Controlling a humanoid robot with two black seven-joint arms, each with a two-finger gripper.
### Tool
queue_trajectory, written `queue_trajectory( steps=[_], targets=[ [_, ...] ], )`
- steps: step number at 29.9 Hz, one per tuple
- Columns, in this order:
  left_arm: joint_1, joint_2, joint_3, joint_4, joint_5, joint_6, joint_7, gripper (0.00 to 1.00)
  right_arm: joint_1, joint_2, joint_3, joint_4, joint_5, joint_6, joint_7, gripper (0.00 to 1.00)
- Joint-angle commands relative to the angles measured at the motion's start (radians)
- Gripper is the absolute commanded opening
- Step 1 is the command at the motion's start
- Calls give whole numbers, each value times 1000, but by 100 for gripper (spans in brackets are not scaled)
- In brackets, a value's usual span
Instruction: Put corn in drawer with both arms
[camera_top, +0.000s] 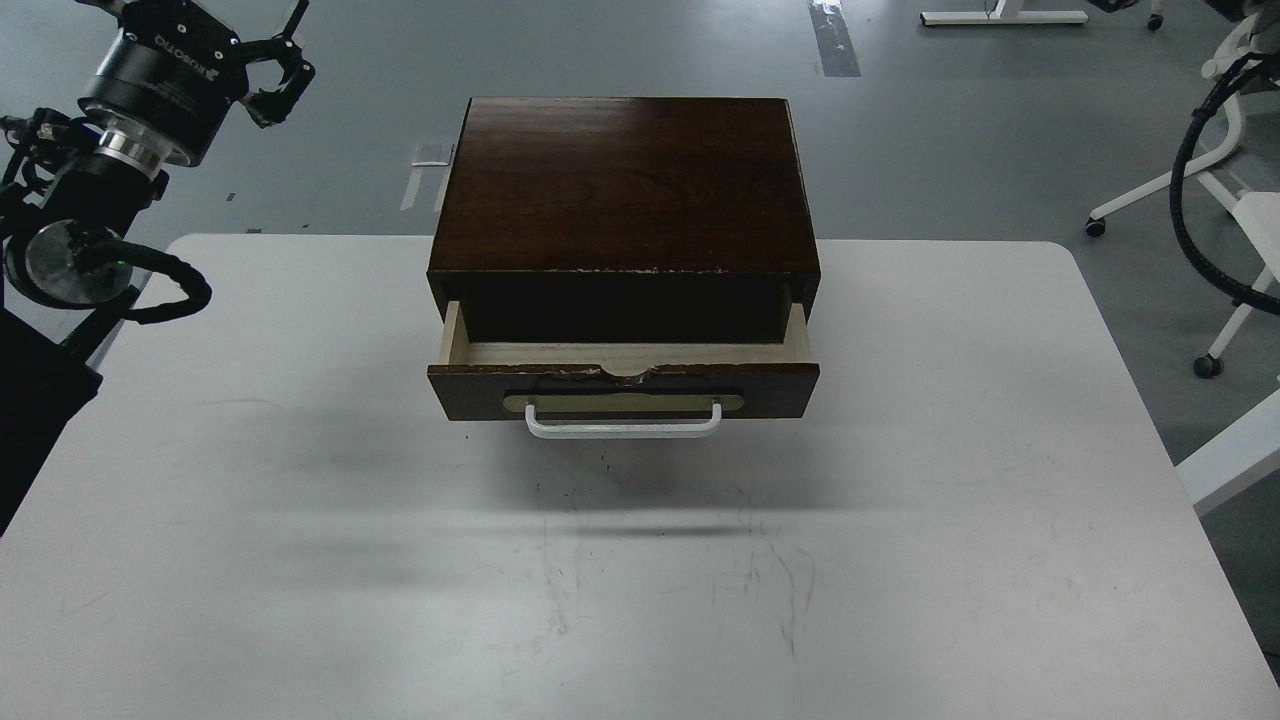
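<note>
The dark brown wooden box (622, 180) stands at the far middle of the white table (300, 520). Its drawer (770, 385) is pulled partly out and shows a strip of pale wood inside, a chipped top edge and a white bar handle (622, 428). The part of the drawer under the box top is dark. The corn is not visible anywhere. My left gripper (290, 62) is raised at the far left, off the table's back corner and well left of the box, with its fingers spread and empty. My right gripper is out of view.
A black cable (1195, 190) hangs at the right edge. A white chair base (1150, 195) with castors stands on the grey floor beyond the table's right side. A black mass sits at the left edge, beside the table.
</note>
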Motion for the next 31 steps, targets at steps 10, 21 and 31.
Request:
queue_trajectory(
  steps=[10,21,31],
  targets=[
    [6,-4,3,26,-2,0,2,98,-299,20,194,-43,396,0,-9,100],
    [11,-16,1,71,-5,0,0,98,-391,104,267,-106,388,0,10,100],
    [15,-15,3,119,-6,0,0,98,-377,95,279,-120,373,0,10,100]
  ],
)
